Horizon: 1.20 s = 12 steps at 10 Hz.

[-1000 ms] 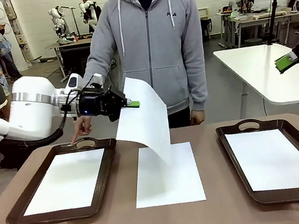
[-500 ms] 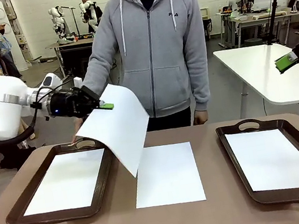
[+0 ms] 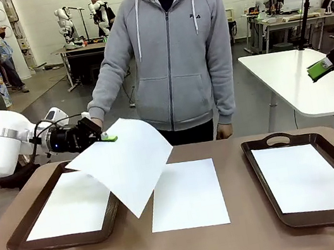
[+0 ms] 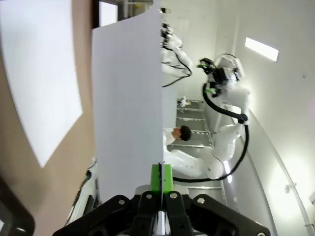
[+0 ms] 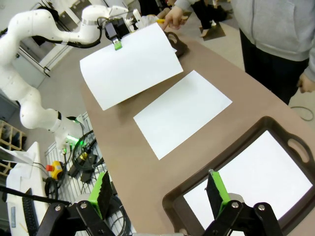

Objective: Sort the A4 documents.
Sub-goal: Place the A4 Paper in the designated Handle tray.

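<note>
My left gripper [image 3: 109, 137] is shut on the middle of one edge of one of the A4 documents, a white sheet [image 3: 128, 168] that hangs tilted over the right side of the left brown tray [image 3: 18, 234]. The left wrist view has this sheet's broad face, bending off to the left from my shut fingertips [image 4: 161, 173]. A second sheet [image 3: 71, 205] lies in that tray. Another sheet [image 3: 187, 193] lies flat on the table's middle. The right tray [image 3: 264, 186] holds one more sheet [image 3: 304, 178]. My right gripper [image 5: 160, 194] hovers open high above the right tray [image 5: 170, 202] and grips nothing.
A person in a grey hoodie [image 3: 171, 53] stands at the far edge, with one hand [image 3: 93, 119] just behind my left gripper near the left tray's handle. Bare brown table [image 3: 194, 249] runs along the front. A white table [image 3: 300, 77] stands beyond on the right.
My left gripper has carried the held sheet leftward and lower, from above the centre sheet to over the left tray. The right arm has not moved.
</note>
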Each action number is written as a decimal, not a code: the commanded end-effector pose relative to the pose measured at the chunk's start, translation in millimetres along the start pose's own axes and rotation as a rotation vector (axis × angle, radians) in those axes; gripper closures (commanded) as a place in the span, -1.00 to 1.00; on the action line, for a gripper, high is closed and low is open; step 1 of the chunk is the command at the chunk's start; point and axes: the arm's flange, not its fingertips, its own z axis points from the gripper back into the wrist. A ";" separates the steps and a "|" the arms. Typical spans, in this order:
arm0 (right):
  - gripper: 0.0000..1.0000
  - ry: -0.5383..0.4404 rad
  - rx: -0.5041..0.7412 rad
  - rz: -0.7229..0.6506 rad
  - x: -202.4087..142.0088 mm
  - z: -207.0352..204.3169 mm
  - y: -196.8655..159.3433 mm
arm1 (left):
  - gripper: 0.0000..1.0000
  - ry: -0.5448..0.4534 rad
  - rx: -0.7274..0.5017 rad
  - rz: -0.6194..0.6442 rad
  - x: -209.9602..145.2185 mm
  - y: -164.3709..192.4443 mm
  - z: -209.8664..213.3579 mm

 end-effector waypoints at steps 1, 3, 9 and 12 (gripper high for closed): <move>-1.00 -0.009 0.001 -0.002 0.3 -2.4 -0.4 | 0.98 -0.067 0.138 0.010 -8.6 7.4 6.0; -1.00 -0.009 0.001 -0.002 0.3 -2.4 -0.4 | 0.98 -0.087 0.280 -0.014 -27.8 17.7 15.7; -1.00 -0.009 0.001 -0.002 0.3 -2.4 -0.4 | 0.98 -0.318 0.692 0.031 -52.4 26.1 66.8; -1.00 -0.009 0.001 -0.002 0.3 -2.4 -0.4 | 0.98 -0.327 0.799 0.046 -40.6 21.6 84.8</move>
